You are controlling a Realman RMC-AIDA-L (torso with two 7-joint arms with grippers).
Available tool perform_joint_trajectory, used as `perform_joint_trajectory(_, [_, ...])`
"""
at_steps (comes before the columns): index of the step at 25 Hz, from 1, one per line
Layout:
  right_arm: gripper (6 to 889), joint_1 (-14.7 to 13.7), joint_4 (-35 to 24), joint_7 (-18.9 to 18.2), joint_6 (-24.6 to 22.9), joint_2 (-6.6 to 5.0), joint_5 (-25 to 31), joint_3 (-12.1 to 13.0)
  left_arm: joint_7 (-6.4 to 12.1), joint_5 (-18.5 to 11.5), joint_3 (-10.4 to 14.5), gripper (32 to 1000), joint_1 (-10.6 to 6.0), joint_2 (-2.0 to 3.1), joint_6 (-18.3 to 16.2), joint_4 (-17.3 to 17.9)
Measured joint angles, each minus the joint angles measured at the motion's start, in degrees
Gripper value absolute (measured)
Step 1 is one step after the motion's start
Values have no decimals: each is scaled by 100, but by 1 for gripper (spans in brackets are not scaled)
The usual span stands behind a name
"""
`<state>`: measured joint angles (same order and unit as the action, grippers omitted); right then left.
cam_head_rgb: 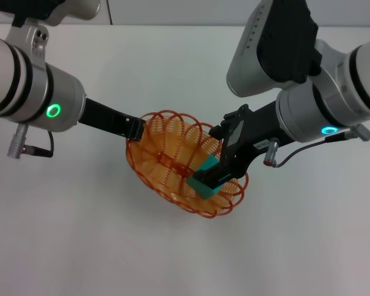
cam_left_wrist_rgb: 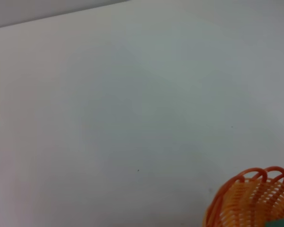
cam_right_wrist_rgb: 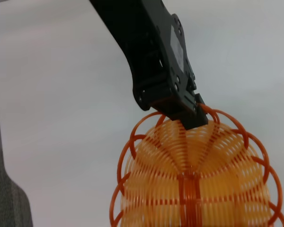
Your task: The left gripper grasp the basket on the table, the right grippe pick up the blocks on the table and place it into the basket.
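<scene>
The orange wire basket (cam_head_rgb: pixel 163 154) is held tilted above the middle of the white table (cam_head_rgb: pixel 80 234). My left gripper (cam_head_rgb: pixel 137 129) is shut on its looped rim at the left side; in the right wrist view that same left gripper (cam_right_wrist_rgb: pixel 193 117) pinches the rim of the basket (cam_right_wrist_rgb: pixel 194 184). My right gripper (cam_head_rgb: pixel 212 177) reaches into the basket from the right, open at the teal-green cube (cam_head_rgb: pixel 201 184), which is low inside near the right rim. The left wrist view catches only a corner of the basket (cam_left_wrist_rgb: pixel 248 198).
Bare white tabletop surrounds the basket on all sides. Both bulky arms hang over the far half of the table, left arm (cam_head_rgb: pixel 31 92) and right arm (cam_head_rgb: pixel 320 105). A thin cable (cam_head_rgb: pixel 302 151) loops under the right wrist.
</scene>
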<state>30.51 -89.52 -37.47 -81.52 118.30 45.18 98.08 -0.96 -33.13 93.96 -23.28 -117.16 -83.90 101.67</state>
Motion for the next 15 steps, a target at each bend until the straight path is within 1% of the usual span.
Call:
perform_joint_trajectory(4, [856,-103,-225,56,-97,-2,-33,-12,-34,129,38,67,-1,0,3,-10])
perform_joint_trajectory(9, [857,-338,-679,74,-368,-8,-48,-202,-34,135,53,68,-7,-3,11,-13])
perform_joint_trajectory(15, [857,-476,-1008,76,-548,-9,-51,-398,-25,139,52,68,-9,0,30,-16])
